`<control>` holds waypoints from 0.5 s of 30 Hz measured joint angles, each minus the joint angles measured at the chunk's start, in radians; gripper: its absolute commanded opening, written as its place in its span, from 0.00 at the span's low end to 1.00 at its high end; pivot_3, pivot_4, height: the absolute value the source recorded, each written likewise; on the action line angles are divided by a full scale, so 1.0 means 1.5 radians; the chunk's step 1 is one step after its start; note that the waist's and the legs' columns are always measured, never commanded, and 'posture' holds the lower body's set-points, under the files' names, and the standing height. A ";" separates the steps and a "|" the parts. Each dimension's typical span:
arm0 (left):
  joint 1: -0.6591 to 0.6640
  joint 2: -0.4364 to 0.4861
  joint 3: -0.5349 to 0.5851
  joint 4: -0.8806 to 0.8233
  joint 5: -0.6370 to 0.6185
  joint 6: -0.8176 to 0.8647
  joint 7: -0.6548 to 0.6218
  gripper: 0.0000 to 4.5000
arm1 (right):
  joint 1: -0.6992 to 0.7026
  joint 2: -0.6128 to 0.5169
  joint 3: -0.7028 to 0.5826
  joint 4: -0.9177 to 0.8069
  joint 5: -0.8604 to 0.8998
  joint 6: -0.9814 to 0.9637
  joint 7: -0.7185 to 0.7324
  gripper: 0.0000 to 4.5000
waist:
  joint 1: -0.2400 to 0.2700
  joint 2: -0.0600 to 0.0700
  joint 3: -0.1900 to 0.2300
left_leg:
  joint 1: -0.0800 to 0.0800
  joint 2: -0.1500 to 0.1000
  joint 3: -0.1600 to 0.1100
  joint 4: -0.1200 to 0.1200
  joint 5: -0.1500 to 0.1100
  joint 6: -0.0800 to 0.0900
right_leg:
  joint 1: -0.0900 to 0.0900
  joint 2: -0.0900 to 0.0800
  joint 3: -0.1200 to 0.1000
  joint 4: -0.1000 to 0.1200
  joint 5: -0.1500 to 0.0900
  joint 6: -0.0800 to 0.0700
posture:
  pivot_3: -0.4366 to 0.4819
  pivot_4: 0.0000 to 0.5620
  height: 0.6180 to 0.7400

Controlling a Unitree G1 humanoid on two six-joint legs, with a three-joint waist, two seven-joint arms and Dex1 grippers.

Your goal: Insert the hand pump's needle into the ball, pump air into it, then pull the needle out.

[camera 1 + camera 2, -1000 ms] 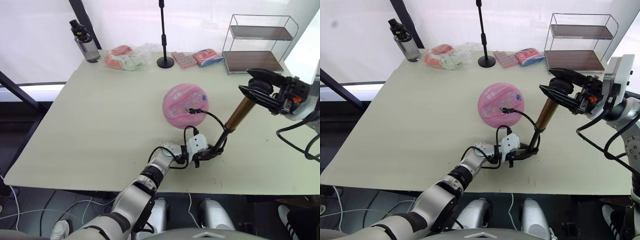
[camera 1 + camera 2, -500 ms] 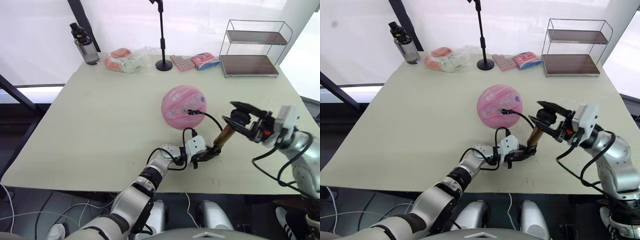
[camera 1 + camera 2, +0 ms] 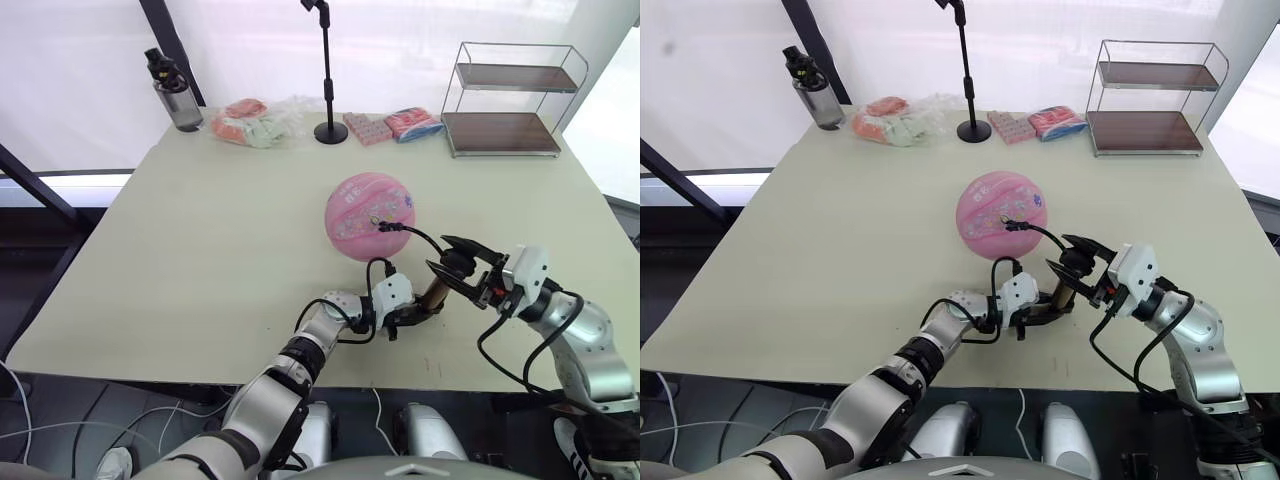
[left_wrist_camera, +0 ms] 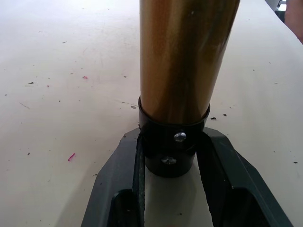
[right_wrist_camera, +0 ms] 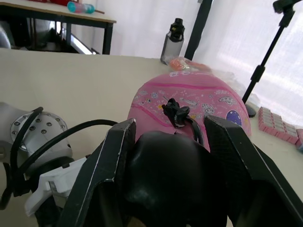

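The pink ball [image 3: 367, 214] rests mid-table. The needle's black fitting [image 3: 383, 226] sits against the ball's front, and the pin itself is hidden in the ball. A thin black hose [image 3: 425, 238] loops from it down to the hand pump [image 3: 432, 296], which stands tilted just in front of the ball. My left gripper [image 3: 410, 316] is shut on the pump's black bottom cap [image 4: 169, 149], below the gold barrel [image 4: 187, 56]. My right gripper [image 3: 457, 272] is shut on the pump's black handle [image 5: 163, 182], low and close to the left gripper.
At the back of the table [image 3: 200, 260] stand a water bottle [image 3: 172, 92], a black stand pole [image 3: 329, 75], a wire shelf [image 3: 505, 95], a plastic bag of packets [image 3: 255, 122] and small pink packs [image 3: 395, 123]. The table's front edge lies just below the left gripper.
My right gripper has come down and to the left with the handle, and the pump is much shorter than before. The left gripper and the ball have stayed put.
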 measured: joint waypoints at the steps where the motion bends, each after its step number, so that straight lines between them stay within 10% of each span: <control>1: -0.002 0.000 0.000 0.000 0.000 0.000 -0.001 0.24 | -0.011 -0.015 -0.005 -0.010 0.014 0.026 0.002 0.42 | 0.000 0.001 0.001 | 0.000 0.000 0.000 0.000 0.000 0.000 | 0.000 0.000 0.000 0.000 0.000 0.000 | 0.48 0.27 1.00; 15: 0.000 -0.001 0.001 -0.007 -0.002 0.000 -0.005 0.24 | -0.172 -0.153 -0.155 -0.137 0.286 0.285 -0.007 0.42 | 0.003 0.003 0.007 | -0.002 0.000 0.000 0.000 0.000 0.000 | -0.002 -0.002 0.000 0.000 0.000 0.000 | 0.48 0.27 1.00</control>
